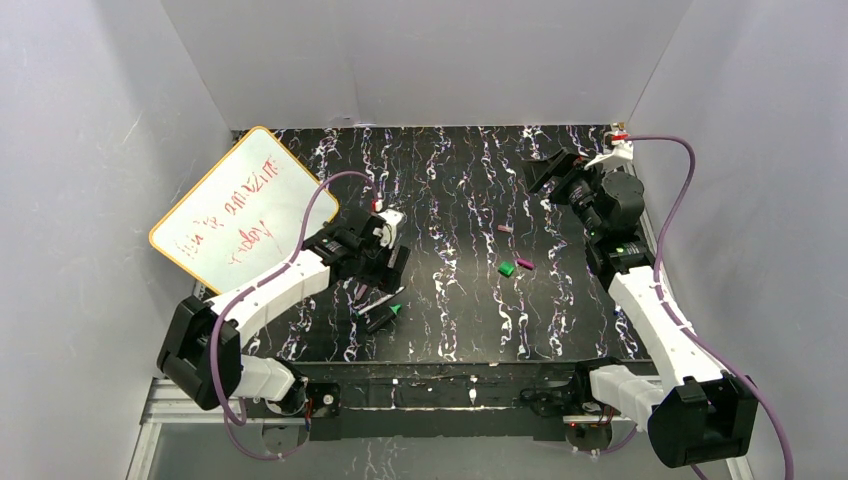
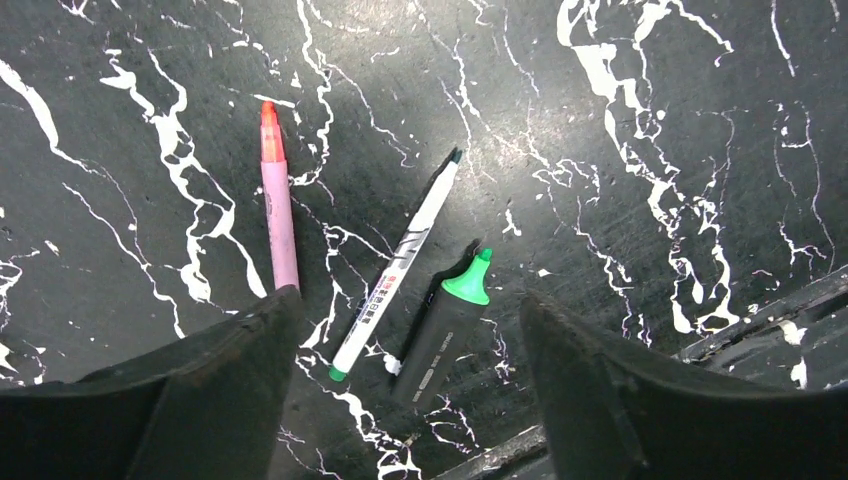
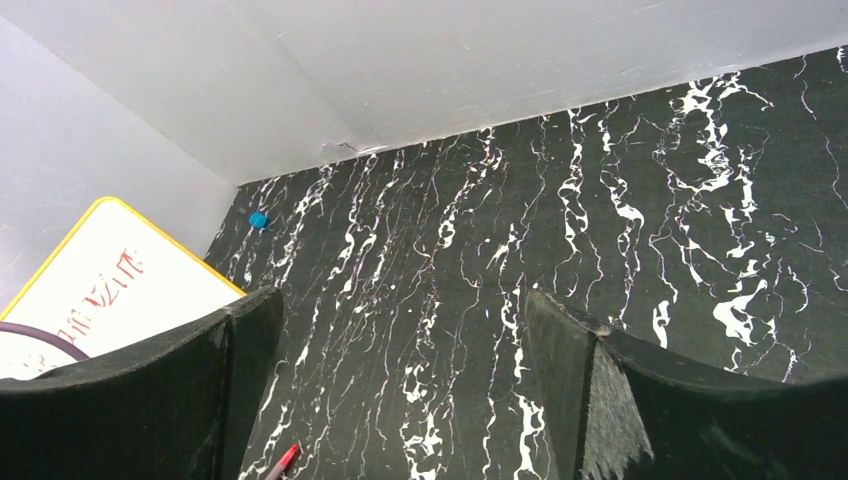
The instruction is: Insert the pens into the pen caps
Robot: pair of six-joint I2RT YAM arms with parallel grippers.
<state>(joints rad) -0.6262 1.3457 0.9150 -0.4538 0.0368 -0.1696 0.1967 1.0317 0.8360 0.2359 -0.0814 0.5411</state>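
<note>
left claw (image 2: 405, 305): jaws wide apart with nothing between them; it hangs above the three pens and touches none.
right claw (image 3: 400, 300): jaws spread wide and empty; it is held up near the far right corner of the table (image 1: 450, 180), facing the back wall and the whiteboard.
magenta pen (image 2: 278, 215): lies flat on the table, leftmost of the three in the left wrist view. its orange-red tip is bare and points away from the claw. its near end is hidden behind the left finger (image 2: 230, 360).
white-grey pen (image 2: 400, 265): lies flat in the middle, slanted, dark tip bare at the far end and a green end nearest the claw.
black marker (image 2: 440, 345): lies flat just right of the white-grey pen, green tip bare. whether the two touch at their near ends, cannot tell.
pens on the table: front left part, right under the left claw.
green cap (image 1: 507, 268): on the table right of centre, well apart from the pens.
magenta cap (image 1: 524, 263): just beside the green cap, on its right.
pale pink cap (image 1: 505, 229): a little further back than the other two, on its own.
whiteboard (image 1: 245, 205): yellow-rimmed, red writing on it, leaning at the far left.
</note>
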